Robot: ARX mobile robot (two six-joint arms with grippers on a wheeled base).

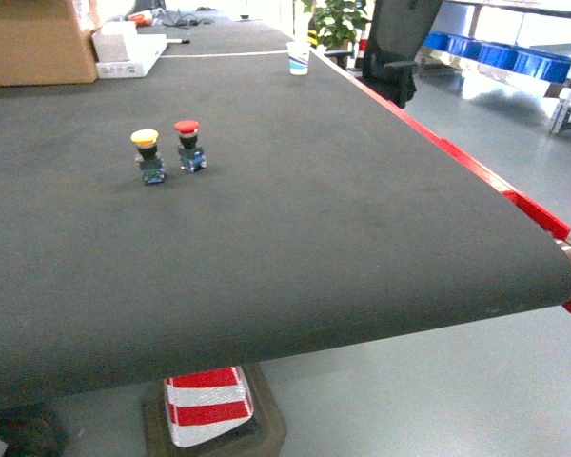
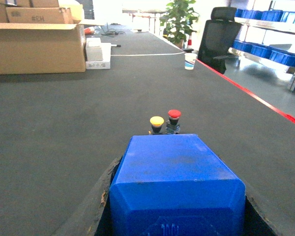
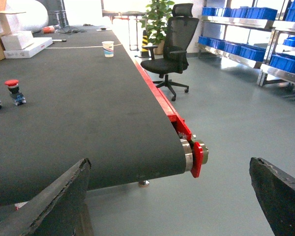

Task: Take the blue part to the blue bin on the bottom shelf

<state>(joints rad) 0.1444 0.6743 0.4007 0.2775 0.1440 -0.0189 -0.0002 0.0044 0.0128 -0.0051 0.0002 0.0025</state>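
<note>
Fingers of the left gripper (image 2: 176, 216) were closed around a blue moulded-plastic block (image 2: 176, 189), the blue part, held well clear of the dark conveyor belt (image 1: 295, 228). It looked rigid, light and smooth, so a firm flat-sided hold seemed right. The right gripper (image 3: 169, 196) hung wide open and empty. Ahead stood a yellow-capped push button (image 2: 157, 124) and a red-capped push button (image 2: 174, 119); the bottom shelf held blue bins.

A dark conveyor belt (image 1: 295, 248) with a red side rail (image 1: 476, 171) carries a yellow-capped push button (image 1: 147, 155) just beside a red-capped one (image 1: 188, 145), and farther back a paper cup (image 1: 298, 57), a white box (image 1: 128, 52) and a cardboard box (image 1: 33, 43).
</note>
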